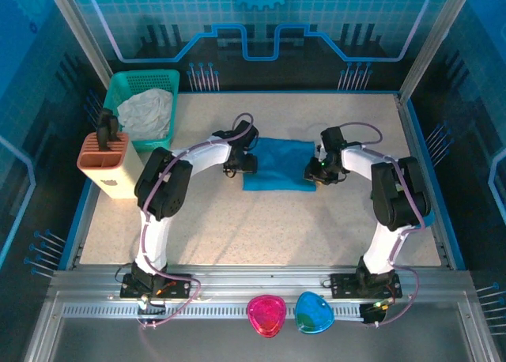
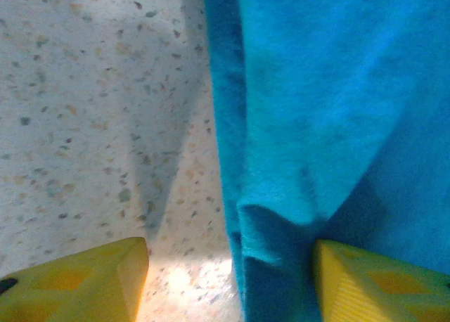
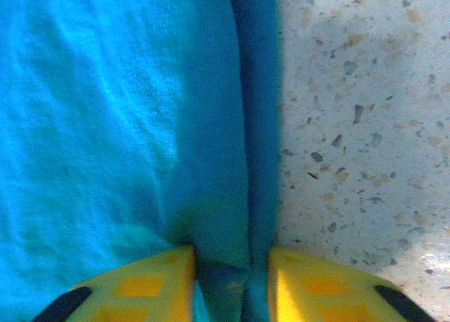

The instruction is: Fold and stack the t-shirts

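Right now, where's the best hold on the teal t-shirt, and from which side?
Take the t-shirt by its two doubled side edges, coming down at the outer sides. It lies flat on the table, so only those thick edges give a ridge to pinch. The left gripper straddles the left edge, open; the right gripper has the right edge bunched between its fingers.

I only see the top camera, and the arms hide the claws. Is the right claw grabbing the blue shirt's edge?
Observer: In the right wrist view, the folded edge of the t-shirt fills the gap between the yellow fingers of the right claw.
Operator: And the left claw?
Observer: The left claw is open, one finger over bare table, the other over cloth.
Operator: Is the edge inside it?
Observer: Yes, a curled bit of edge lies between its fingers, beside the cloth-side one.
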### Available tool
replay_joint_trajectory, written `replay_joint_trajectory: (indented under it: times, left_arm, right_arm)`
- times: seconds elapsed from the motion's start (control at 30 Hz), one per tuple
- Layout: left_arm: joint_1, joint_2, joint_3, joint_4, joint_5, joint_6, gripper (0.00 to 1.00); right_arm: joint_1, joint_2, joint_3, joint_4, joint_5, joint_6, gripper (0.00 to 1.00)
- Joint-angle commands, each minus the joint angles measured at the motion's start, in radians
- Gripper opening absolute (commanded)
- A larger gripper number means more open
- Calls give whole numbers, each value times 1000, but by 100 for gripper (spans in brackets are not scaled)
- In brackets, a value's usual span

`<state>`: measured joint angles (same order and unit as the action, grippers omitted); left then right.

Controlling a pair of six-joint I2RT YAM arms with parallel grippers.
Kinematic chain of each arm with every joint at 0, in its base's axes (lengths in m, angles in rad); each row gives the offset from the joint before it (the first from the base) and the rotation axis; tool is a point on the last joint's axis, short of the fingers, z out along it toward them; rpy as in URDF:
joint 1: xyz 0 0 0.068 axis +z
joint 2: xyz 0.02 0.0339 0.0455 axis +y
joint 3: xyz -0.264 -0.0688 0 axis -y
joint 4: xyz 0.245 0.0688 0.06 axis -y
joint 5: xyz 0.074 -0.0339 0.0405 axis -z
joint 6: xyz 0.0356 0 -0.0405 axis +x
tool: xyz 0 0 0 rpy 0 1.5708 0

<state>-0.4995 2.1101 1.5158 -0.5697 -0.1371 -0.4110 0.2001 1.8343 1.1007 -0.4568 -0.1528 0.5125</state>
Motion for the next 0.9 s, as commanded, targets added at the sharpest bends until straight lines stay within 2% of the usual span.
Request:
replay_joint_trajectory:
  times: [0.0,0.07,0.17,0.27,0.37,0.53,0.67,0.8,0.87]
  left_arm:
    - [-3,64,51,-18,22,3,56]
    - [-3,102,89,-41,22,14,43]
    - [6,156,154,-70,19,33,34]
    - [25,201,227,-102,20,48,24]
    - [54,241,310,-132,21,66,18]
    - [111,340,538,-225,13,123,17]
    - [154,462,787,-305,16,187,17]
    - [189,603,1038,-348,22,267,16]
    - [204,653,1110,-345,15,293,15]
  right_arm:
    - [15,40,37,33,-11,1,23]
    - [15,57,60,24,-17,-7,14]
    - [10,95,107,9,-35,-18,0]
    - [2,138,167,-5,-44,-25,0]
    - [-12,192,254,-32,-39,-38,0]
    - [-40,304,432,-71,-56,-60,0]
    - [-62,417,608,-110,-66,-64,0]
    - [-77,536,774,-140,-88,-51,0]
    - [-81,592,859,-168,-90,-48,0]
